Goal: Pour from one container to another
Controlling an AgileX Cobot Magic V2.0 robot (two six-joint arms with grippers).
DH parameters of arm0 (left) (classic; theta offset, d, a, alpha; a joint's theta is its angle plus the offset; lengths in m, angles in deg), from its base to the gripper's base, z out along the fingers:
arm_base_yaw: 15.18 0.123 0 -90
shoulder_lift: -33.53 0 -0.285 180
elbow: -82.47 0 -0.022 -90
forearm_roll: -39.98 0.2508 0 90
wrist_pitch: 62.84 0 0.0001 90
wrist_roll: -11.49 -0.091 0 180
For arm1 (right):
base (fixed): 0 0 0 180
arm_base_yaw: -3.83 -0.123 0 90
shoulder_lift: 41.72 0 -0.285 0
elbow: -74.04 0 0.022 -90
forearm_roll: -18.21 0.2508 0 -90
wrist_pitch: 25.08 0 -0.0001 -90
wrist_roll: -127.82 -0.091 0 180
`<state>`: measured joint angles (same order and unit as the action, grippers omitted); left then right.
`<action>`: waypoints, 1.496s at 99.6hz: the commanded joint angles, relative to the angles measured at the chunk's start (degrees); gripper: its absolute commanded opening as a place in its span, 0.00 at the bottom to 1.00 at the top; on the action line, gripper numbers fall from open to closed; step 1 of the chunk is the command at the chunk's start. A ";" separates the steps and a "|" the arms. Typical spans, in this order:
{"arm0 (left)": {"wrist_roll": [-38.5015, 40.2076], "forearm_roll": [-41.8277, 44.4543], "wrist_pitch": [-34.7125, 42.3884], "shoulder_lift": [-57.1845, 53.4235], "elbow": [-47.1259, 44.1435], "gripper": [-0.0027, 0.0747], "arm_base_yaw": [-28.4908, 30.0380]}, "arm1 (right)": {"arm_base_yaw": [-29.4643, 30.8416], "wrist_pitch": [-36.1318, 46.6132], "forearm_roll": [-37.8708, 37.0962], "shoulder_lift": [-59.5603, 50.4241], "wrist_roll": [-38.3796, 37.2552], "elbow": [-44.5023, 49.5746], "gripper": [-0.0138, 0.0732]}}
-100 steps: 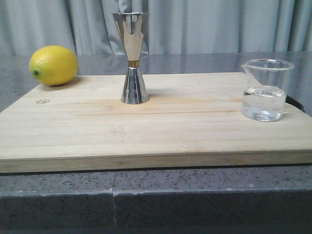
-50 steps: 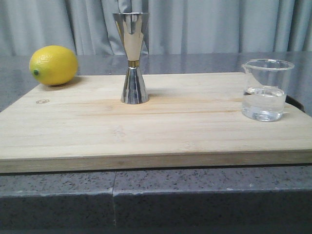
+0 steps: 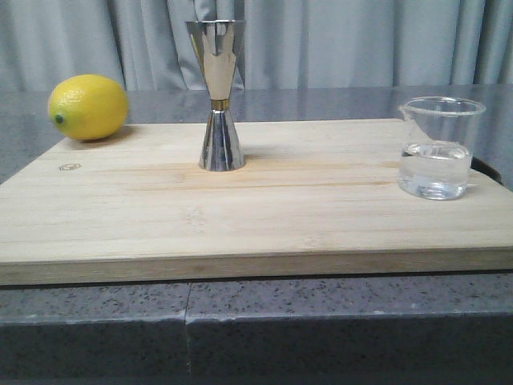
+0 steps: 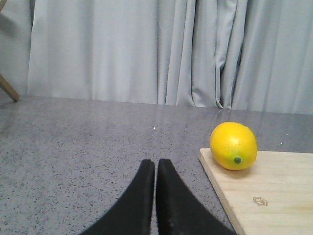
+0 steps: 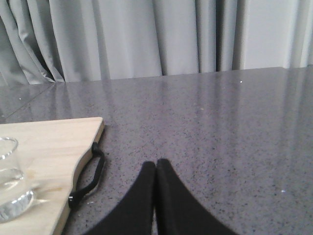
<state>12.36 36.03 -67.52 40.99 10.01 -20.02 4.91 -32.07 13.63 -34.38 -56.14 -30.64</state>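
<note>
Left gripper (image 4: 155,164): fingers not visible in any view. Right gripper (image 5: 155,165): same, fingers not visible. Arms, cables not visible in any view.

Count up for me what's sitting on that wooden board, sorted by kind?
Fruit: 1, the lemon
Metal measuring cups: 1, the steel jigger
Glass containers: 1, the beaker, partly filled with clear liquid
Total: 3
</note>
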 commanded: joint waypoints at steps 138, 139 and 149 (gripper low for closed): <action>0.03 3.06 -3.20 17.27 20.20 0.02 0.08 | 0.34 -9.18 -0.53 17.12 2.81 -24.46 0.11; 0.03 3.06 -3.22 17.27 20.20 0.02 0.08 | 0.34 -9.05 -0.53 17.12 2.81 -24.46 0.12; 0.03 3.06 -3.06 17.35 20.10 0.18 0.08 | 0.34 -8.89 -0.53 17.12 2.73 -24.46 0.33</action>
<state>12.36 38.98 -75.30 57.31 28.25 -20.02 4.91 -45.98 13.63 -18.33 -53.54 -53.16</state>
